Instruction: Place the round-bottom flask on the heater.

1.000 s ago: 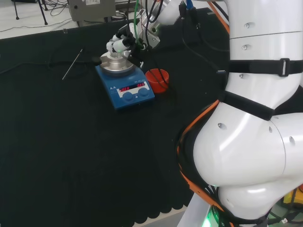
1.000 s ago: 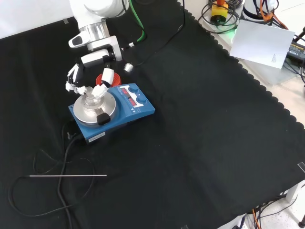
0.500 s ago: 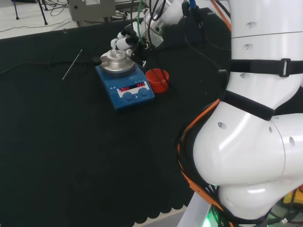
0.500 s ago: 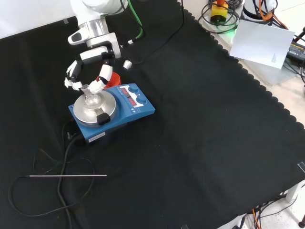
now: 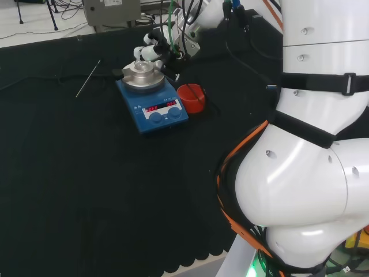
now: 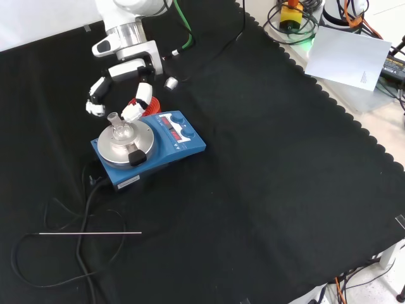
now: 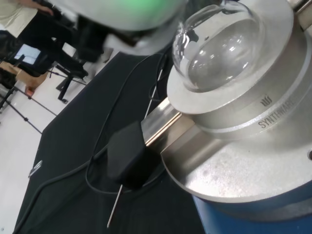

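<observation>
1. From my remote seat, nearest in the front view I see a thin metal rod (image 6: 90, 233) lying flat on the black cloth (image 6: 266, 190), crossed by loops of black cable (image 6: 76, 253) that run up to the heater.
2. Next comes the blue heater (image 6: 150, 149), its red displays lit, with a round silver block (image 6: 123, 143) on top.
3. The round-bottom flask (image 6: 118, 131) sits in that block, neck upright; in the wrist view its clear bulb (image 7: 219, 48) rests in the metal cup.
4. A second ago the fingers were closed around the flask's neck; now the hand (image 6: 117, 95) has opened in place, fingers spread and relaxed, holding nothing.
5. The fingertips (image 6: 131, 113) hang just above and behind the neck, apart from the glass.
6. The flask has stayed put on the heater through the release.
7. Behind the heater in the front view, a red ribbed ring (image 5: 191, 97) stands on the cloth; the head view shows it just to the heater's right.
8. In the head view the hand (image 5: 151, 49) hovers beyond the silver block, with the arm's white links (image 5: 311, 144) large at the right.
</observation>
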Motion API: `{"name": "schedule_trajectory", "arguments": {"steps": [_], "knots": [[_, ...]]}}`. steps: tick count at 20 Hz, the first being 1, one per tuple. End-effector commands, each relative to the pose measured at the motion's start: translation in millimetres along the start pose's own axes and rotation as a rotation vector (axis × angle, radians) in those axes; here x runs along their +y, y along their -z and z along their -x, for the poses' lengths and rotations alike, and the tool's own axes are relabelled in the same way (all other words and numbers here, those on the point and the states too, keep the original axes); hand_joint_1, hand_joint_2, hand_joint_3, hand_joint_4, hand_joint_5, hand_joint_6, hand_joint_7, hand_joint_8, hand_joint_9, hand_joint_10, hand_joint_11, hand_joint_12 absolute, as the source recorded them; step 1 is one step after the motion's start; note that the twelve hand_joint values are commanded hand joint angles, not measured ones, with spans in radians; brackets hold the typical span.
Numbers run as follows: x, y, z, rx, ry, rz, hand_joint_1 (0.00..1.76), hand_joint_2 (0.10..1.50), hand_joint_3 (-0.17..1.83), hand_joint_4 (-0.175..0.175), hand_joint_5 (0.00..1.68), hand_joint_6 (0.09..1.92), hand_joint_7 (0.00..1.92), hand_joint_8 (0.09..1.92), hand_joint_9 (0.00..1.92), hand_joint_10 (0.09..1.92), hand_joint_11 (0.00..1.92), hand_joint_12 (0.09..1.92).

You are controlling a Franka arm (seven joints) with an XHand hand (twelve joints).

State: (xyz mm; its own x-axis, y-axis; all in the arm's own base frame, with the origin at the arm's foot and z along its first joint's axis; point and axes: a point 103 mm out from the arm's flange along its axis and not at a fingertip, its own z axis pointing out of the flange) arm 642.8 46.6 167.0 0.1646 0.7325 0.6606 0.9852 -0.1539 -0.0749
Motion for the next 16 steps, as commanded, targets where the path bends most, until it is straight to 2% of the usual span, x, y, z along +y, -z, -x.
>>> {"name": "schedule_trajectory", "arguments": {"steps": [1, 6, 16], "knots": [[-10, 8, -6, -0.030, 0.045, -0.009, 0.81, 0.54, 0.60, -0.029, 0.34, 0.55, 0.37, 0.66, 0.60, 0.66, 0.21, 1.34], [-25, 23, -11, -0.064, 0.050, -0.003, 0.76, 0.55, 0.53, -0.024, 0.32, 0.41, 0.33, 0.66, 0.55, 0.68, 0.12, 1.37], [-70, 54, -16, -0.110, 0.047, 0.017, 0.76, 0.59, 0.51, -0.022, 0.34, 0.33, 0.31, 0.67, 0.52, 0.69, 0.09, 1.38]]}}
